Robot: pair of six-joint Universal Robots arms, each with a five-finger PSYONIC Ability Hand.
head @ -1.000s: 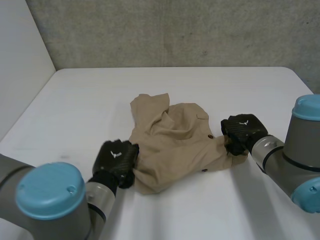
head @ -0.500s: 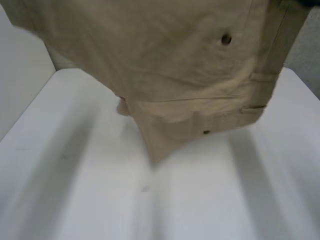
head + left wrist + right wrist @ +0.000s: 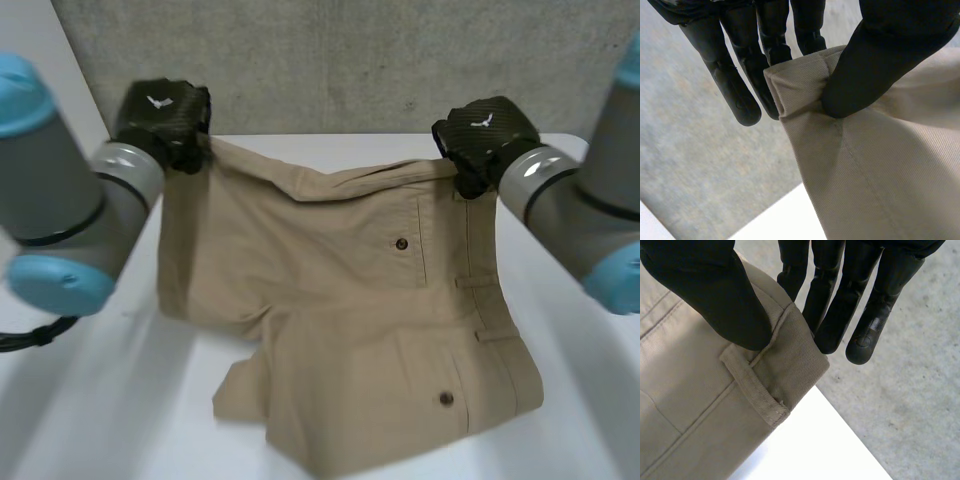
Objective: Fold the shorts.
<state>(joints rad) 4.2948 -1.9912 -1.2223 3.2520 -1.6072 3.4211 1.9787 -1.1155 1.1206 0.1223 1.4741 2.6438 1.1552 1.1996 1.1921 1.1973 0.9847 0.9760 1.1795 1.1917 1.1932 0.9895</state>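
Tan shorts (image 3: 350,320) hang spread out above the white table (image 3: 90,380), held up between my two hands. My left hand (image 3: 160,120) pinches one upper corner of the shorts (image 3: 875,165) between thumb and fingers (image 3: 735,95). My right hand (image 3: 480,135) pinches the opposite corner at the waistband, thumb pressing the shorts (image 3: 715,400) beside a belt loop (image 3: 752,385) against the fingers (image 3: 860,330). The waistband with belt loops runs down the right side, two dark buttons show, and the lower edge droops toward the table's near side.
A grey concrete wall (image 3: 340,60) stands behind the table. A white side panel (image 3: 40,130) rises at the table's left. My two grey arms with light-blue caps flank the cloth on either side.
Both hands have lifted the shorts from a crumpled heap on the table and spread them apart in the air, moving up and toward the far side.
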